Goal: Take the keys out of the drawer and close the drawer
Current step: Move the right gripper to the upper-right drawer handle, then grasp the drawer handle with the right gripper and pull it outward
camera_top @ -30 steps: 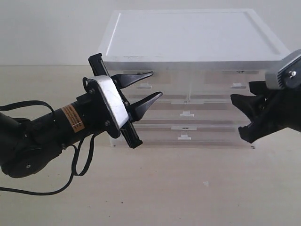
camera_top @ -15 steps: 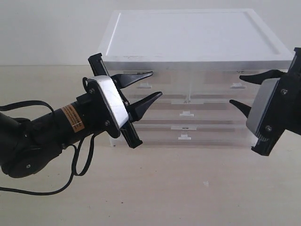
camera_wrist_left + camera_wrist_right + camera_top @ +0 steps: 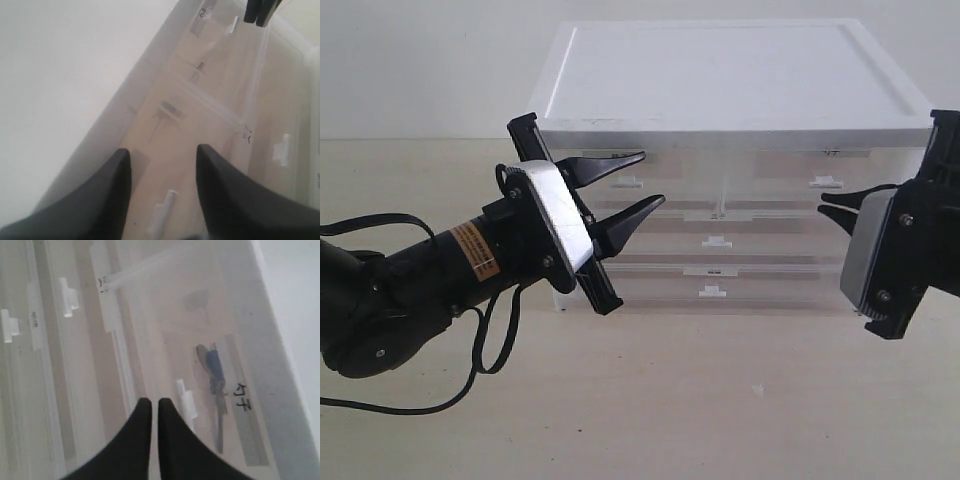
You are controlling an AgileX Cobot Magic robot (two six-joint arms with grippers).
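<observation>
The keys (image 3: 215, 367), with a blue fob, show through the translucent front of the top right half-width drawer (image 3: 790, 168). They lie between its white tab handle (image 3: 186, 401) and a label with black characters (image 3: 242, 397). That drawer is closed. My right gripper (image 3: 151, 402) is shut and empty, just in front of the drawer and beside the handle; the exterior view shows this gripper (image 3: 828, 203) at the cabinet's right end. My left gripper (image 3: 653, 178) is open and empty before the top left half-width drawer (image 3: 172, 145), which has a faint grey label (image 3: 170, 108).
The white-topped cabinet (image 3: 720, 80) stands on a beige table (image 3: 700, 400). Closed full-width drawers (image 3: 720, 270) sit below the two half-width ones. The left arm's black cable (image 3: 490, 350) loops over the table.
My right gripper has turned at the wrist and closed its jaws from wide open to shut, ending near the top right drawer's front. The left arm has not moved.
</observation>
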